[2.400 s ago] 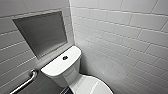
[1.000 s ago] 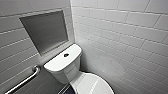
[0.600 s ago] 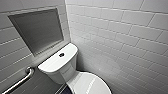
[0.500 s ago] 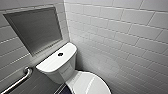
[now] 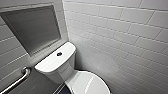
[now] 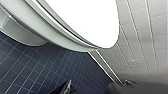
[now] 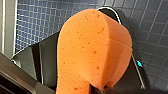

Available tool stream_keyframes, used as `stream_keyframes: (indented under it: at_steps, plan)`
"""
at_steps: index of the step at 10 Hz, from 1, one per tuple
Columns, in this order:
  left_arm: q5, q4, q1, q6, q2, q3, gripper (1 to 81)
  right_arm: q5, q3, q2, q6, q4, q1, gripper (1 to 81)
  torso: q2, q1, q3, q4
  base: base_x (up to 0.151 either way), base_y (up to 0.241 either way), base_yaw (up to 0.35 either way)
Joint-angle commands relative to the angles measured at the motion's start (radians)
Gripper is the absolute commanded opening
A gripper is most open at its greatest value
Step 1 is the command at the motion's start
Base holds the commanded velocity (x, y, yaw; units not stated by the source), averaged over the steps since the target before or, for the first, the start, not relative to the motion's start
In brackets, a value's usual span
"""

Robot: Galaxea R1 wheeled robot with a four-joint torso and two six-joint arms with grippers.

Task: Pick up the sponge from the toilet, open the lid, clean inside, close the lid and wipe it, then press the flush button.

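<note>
Right gripper (image 7: 100, 89) clamped on orange sponge (image 7: 92, 50), pinching one end, blue tiled floor (image 7: 37, 22) behind. Left gripper (image 6: 66, 88): can't tell whether apart or together; near toilet (image 5: 56, 65) bowl, lid (image 6: 82, 20) down. Flush button (image 5: 59, 53) centred on tank top.

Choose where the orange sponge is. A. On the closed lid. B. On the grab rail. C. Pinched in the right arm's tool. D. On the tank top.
C: the right wrist view has the sponge pinched at one end in the right tool, while the tank top bears just the flush button.
</note>
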Motion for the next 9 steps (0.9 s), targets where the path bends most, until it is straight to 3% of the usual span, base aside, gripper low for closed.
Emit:
stream_keyframes:
  at_steps: [1, 2, 3, 5, 9]
  plan:
    - [0.057, -0.017, -0.098, 0.001, 0.036, 0.035, 81.1, -0.074, -0.048, 0.012, 0.006, -0.024, -0.047, 1.0, 0.0, 0.0, 0.0, 0.0, 0.0, 0.0, 0.0]
    - [0.072, -0.017, -0.104, 0.001, 0.053, 0.024, 81.1, -0.074, -0.063, 0.025, 0.004, -0.024, -0.053, 1.0, 0.0, 0.0, -0.04, -0.046, 0.0, 0.0, 0.0]
    - [0.075, -0.014, -0.104, 0.001, 0.064, 0.022, 81.1, -0.074, -0.071, 0.032, 0.004, -0.024, -0.055, 1.0, 0.0, 0.0, -0.004, -0.006, 0.0, 0.0, 0.0]
    - [0.077, -0.016, -0.104, 0.001, 0.073, 0.019, 81.1, -0.074, -0.074, 0.043, 0.004, -0.026, -0.055, 1.0, 0.0, 0.0, -0.02, -0.019, 0.0, 0.0, 0.0]
    - [0.077, -0.016, -0.107, 0.001, 0.151, -0.045, 81.1, -0.074, -0.092, 0.058, 0.004, -0.02, -0.047, 1.0, 0.0, 0.0, -0.021, -0.019, 0.0, 0.0, 0.0]
